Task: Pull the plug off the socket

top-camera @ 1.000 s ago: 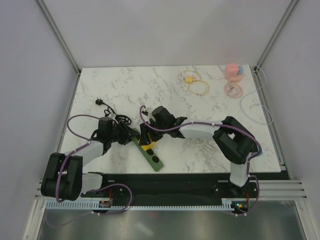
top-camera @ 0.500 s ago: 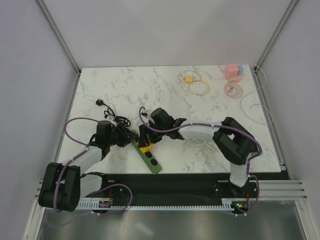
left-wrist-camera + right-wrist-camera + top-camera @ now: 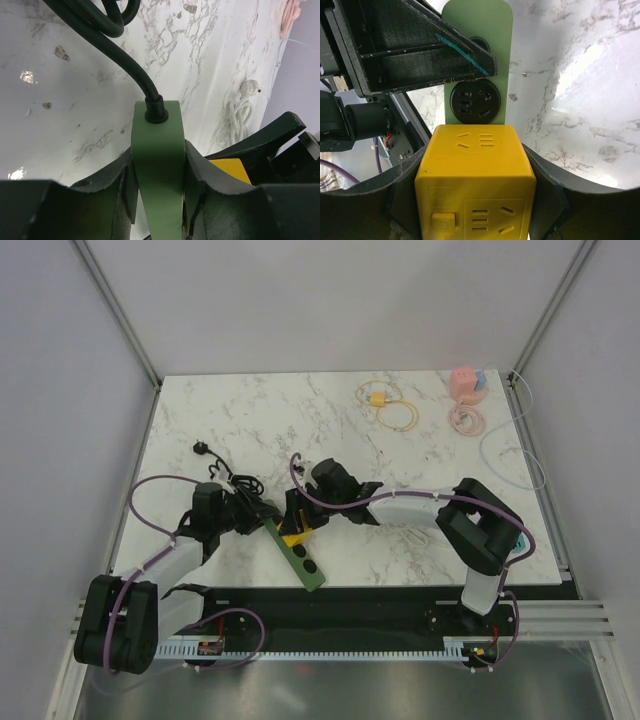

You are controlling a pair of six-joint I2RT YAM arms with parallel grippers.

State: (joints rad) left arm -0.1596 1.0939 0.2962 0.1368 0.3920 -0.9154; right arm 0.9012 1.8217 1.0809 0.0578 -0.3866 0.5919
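Since a second ago the left arm's elbow has sunk toward the tabletop's near edge and the right wrist has shifted slightly rightward; the left gripper clamps the cord end of the green socket strip, one finger on each long side; the right gripper grasps the yellow cube plug by its two flanks; the plug sits over the strip's middle, just beside a free outlet; whether its pins are seated cannot be told; the strip lies diagonally near the tabletop's near edge, left of centre; its black cord coils away toward the left edge.
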